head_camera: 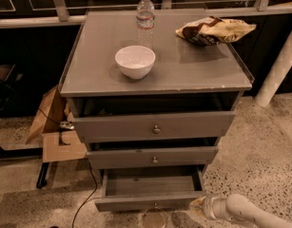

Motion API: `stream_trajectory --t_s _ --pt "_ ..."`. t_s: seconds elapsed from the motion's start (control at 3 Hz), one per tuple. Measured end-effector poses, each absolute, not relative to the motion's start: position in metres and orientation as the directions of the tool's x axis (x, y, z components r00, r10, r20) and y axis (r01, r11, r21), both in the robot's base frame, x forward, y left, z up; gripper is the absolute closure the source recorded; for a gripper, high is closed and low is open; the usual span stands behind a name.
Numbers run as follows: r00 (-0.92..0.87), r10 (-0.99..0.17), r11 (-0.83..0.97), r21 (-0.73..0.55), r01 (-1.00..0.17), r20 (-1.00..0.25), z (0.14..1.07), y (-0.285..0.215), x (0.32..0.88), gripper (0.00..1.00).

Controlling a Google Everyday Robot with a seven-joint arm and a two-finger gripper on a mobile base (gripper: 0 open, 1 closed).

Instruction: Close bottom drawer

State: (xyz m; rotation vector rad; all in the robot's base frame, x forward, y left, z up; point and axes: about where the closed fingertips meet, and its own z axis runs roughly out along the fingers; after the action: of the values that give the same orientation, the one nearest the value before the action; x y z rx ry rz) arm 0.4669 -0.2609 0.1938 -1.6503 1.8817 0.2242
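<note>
Count: 1 grey cabinet [198, 65]. 3 drawers: top drawer [117, 126], middle drawer [121, 156], bottom drawer [126, 203]. 3 round knobs [156, 129], one per front. On top: 1 white bowl [135, 61], 1 water bottle [145, 18], 1 snack bag [214, 30]. Floor, left: 1 cardboard box [60, 144]. Right: 1 white post [278, 65]. 1 gripper [198, 205], low right, by the bottom drawer's front corner.

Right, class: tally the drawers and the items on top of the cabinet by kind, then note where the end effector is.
Drawers: 3 (top drawer, middle drawer, bottom drawer)
Bowl: 1
Water bottle: 1
Snack bag: 1
Total: 6
The end effector is low, beside the bottom drawer's right front corner.
</note>
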Motion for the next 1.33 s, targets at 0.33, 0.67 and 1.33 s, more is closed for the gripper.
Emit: stream_trajectory --t_s 0.33,0.67,1.33 --pt "-0.017 -0.838 0.201 -0.28 -0.939 -0.545 0.177 -0.259 0.479 1.0" --pt "0.013 -0.837 0.197 -0.324 -0.925 -0.547 0.169 -0.257 0.49 1.0" --pt "0.117 -0.827 0.184 -0.461 -0.868 -0.549 0.169 -0.249 0.511 1.0"
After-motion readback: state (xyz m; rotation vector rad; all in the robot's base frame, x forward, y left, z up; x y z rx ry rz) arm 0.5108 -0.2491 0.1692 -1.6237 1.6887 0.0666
